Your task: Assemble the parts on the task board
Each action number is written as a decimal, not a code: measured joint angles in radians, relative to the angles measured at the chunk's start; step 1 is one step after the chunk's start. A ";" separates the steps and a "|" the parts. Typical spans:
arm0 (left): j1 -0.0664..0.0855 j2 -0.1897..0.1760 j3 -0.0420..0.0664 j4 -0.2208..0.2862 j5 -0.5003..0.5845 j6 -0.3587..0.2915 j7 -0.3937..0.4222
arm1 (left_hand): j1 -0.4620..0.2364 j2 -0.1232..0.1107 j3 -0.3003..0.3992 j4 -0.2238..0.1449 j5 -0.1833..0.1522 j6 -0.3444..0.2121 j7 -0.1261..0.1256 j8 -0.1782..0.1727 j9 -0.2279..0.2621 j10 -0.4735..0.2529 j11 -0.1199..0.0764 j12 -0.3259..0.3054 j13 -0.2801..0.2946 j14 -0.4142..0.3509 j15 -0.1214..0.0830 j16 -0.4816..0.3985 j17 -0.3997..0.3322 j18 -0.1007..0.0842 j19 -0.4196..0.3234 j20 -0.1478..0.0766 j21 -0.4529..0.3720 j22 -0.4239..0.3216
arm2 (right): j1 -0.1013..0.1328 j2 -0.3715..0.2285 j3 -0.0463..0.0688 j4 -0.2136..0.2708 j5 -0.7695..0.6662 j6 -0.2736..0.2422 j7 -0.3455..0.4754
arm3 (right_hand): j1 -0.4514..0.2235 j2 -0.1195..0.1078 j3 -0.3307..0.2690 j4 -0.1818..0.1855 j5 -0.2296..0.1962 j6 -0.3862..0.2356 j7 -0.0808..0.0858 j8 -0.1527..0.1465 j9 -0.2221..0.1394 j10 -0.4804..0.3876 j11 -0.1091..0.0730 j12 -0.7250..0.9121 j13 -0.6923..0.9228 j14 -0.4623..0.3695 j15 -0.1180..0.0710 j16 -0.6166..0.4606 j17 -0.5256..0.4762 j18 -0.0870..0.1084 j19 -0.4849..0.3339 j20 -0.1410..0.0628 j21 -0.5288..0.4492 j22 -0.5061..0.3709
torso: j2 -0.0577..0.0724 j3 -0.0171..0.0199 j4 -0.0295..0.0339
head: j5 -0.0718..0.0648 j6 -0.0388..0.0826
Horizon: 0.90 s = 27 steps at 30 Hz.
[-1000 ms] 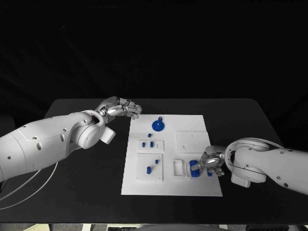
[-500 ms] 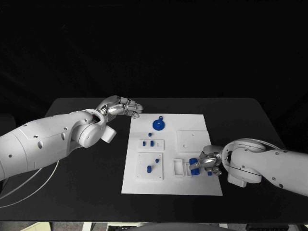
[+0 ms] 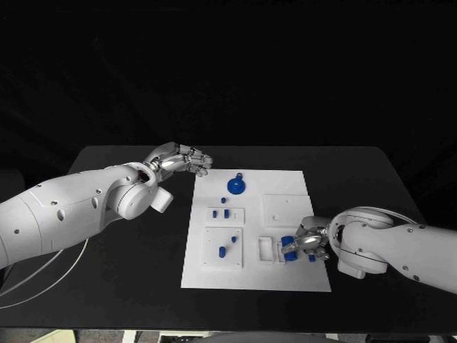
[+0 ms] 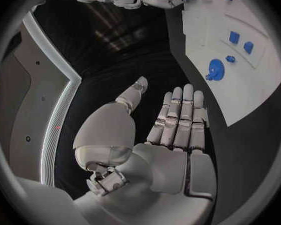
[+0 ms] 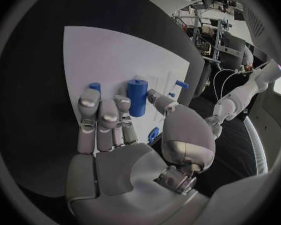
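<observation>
The white task board [image 3: 290, 186] lies mid-table. My right hand [image 3: 311, 245] is low over its near right part, among blue parts and small white holders [image 3: 265, 249]. In the right wrist view, thumb and a fingertip of the right hand [image 5: 125, 150] pinch an upright blue cylinder [image 5: 137, 97] above the board [image 5: 103, 55]; the other fingers are curled. My left hand [image 3: 177, 158] hovers off the board's far left corner. The left hand [image 4: 172, 130] holds nothing, fingers straight and thumb apart.
A round blue piece with a loop [image 3: 235, 186] lies at the far side of the board, small blue pegs [image 3: 221, 212] stand in white blocks on its left half. A plain white square block [image 3: 283, 206] sits right of them. Black table surrounds the board.
My right hand has edged slightly left over the near right holders. The left hand has not moved.
</observation>
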 measured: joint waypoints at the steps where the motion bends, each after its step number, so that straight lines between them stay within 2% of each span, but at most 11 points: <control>1: 0.000 0.000 0.000 0.000 0.000 0.000 0.000 | 0.000 0.000 0.000 0.000 0.000 0.000 0.000 0.000 0.000 0.000 0.000 0.000 0.000 0.000 0.000 0.000 0.000 0.000 0.000 0.000 0.000 0.000 | 0.000 -0.002 0.000 0.002 -0.001 -0.002 0.000 | 0.000 0.000 0.001 -0.001 0.000 0.002 -0.002 -0.001 -0.003 0.000 0.000 0.000 0.000 0.000 0.000 0.000 0.000 0.000 0.000 0.000 0.002 0.000 | 0.000 0.0000 0.0000 | 0.001 0.000; 3: 0.000 0.000 0.000 0.000 0.000 0.000 0.000 | 0.000 0.000 0.000 0.000 0.000 0.000 0.000 0.000 0.000 0.000 0.000 0.000 0.000 0.000 0.000 0.000 0.000 0.000 0.000 0.000 0.000 0.001 | 0.000 -0.008 0.000 0.010 -0.001 -0.007 0.000 | 0.002 0.002 0.001 -0.001 0.000 0.004 -0.004 -0.009 -0.007 0.000 0.000 0.000 0.000 0.000 0.000 0.000 0.001 0.000 -0.003 0.002 0.002 0.000 | 0.000 0.0000 0.0000 | 0.001 0.001; 11: 0.000 0.000 0.000 -0.001 0.001 0.000 0.000 | 0.000 0.000 0.000 0.000 0.000 0.000 0.000 0.000 0.000 0.000 0.000 0.000 -0.001 0.000 0.000 0.000 0.000 0.000 0.000 0.000 0.000 0.001 | 0.001 -0.049 -0.002 0.055 0.007 -0.029 -0.005 | -0.004 0.009 0.005 -0.005 0.000 0.013 -0.008 -0.007 -0.001 0.004 -0.004 0.004 0.000 0.003 -0.003 0.000 0.002 0.000 -0.004 0.003 0.002 0.000 | 0.000 0.0001 -0.0007 | 0.002 0.003; 16: 0.000 0.000 0.000 -0.003 0.001 0.000 0.000 | 0.000 0.000 0.000 0.000 0.000 0.000 0.000 0.000 0.000 0.000 0.000 0.000 -0.001 0.000 0.000 0.000 0.000 0.000 0.000 0.000 0.000 0.001 | 0.023 -0.064 -0.001 0.082 0.021 -0.042 -0.007 | -0.010 0.015 0.010 -0.010 0.000 0.017 -0.011 -0.007 -0.001 0.007 -0.007 0.004 -0.001 0.004 -0.003 0.000 0.003 0.000 -0.004 0.004 0.006 0.000 | -0.001 0.0003 -0.0012 | 0.001 0.004; 20: 0.000 0.001 0.000 -0.004 0.001 0.000 0.000 | 0.000 0.000 0.000 0.000 0.000 0.000 0.000 0.000 0.000 0.000 0.000 0.000 -0.001 0.000 0.000 0.000 0.001 0.000 0.000 0.000 0.000 0.001 | 0.033 -0.063 0.000 0.087 0.036 -0.052 -0.007 | -0.010 0.015 0.010 -0.010 0.000 0.018 -0.010 -0.007 -0.001 0.007 -0.007 0.004 -0.001 0.004 -0.003 0.000 0.003 0.000 -0.004 0.004 0.006 0.000 | -0.001 0.0002 -0.0017 | 0.001 0.006; 27: 0.000 0.003 0.000 -0.003 0.001 0.001 0.000 | 0.000 0.000 0.000 0.000 0.000 0.000 0.000 0.000 0.000 0.000 0.000 0.000 -0.001 0.000 0.000 0.000 0.001 0.000 0.000 0.000 0.000 0.002 | 0.034 -0.060 -0.001 0.092 0.059 -0.060 -0.009 | -0.015 0.009 0.013 -0.013 0.000 0.022 -0.013 -0.007 -0.001 0.007 -0.007 0.004 -0.002 0.005 -0.002 0.000 0.005 0.000 -0.004 0.004 0.006 0.000 | -0.001 0.0003 -0.0007 | 0.000 0.008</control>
